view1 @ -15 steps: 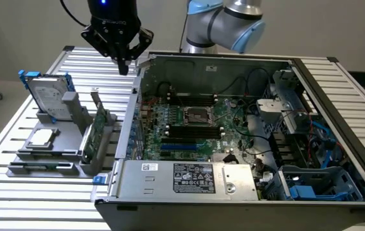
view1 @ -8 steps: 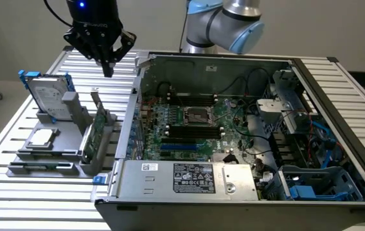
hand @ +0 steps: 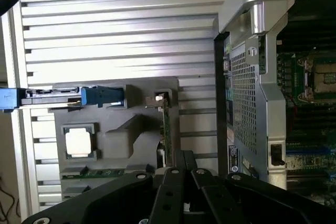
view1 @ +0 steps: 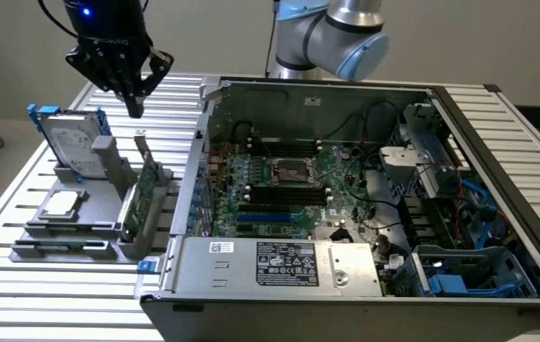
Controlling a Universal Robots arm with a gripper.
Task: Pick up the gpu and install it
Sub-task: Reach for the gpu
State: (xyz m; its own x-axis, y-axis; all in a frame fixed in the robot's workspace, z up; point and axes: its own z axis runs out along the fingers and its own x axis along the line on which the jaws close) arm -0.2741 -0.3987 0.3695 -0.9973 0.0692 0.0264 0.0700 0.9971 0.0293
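Green-faced gpu [view1: 134, 199] stands on edge in the grey holder [view1: 108, 162], left of frame; your gripper [view1: 136, 105] hovers above it, upper left, pinched shut and empty.

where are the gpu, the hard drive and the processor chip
gpu [view1: 134, 201], exterior view, on its green board face
hard drive [view1: 67, 144], exterior view, on its silver face
processor chip [view1: 61, 204], exterior view, on its silver lid

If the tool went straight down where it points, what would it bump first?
Probably the gpu, standing on edge in the grey holder. The tool points down above its top end, though depth is hard to judge.
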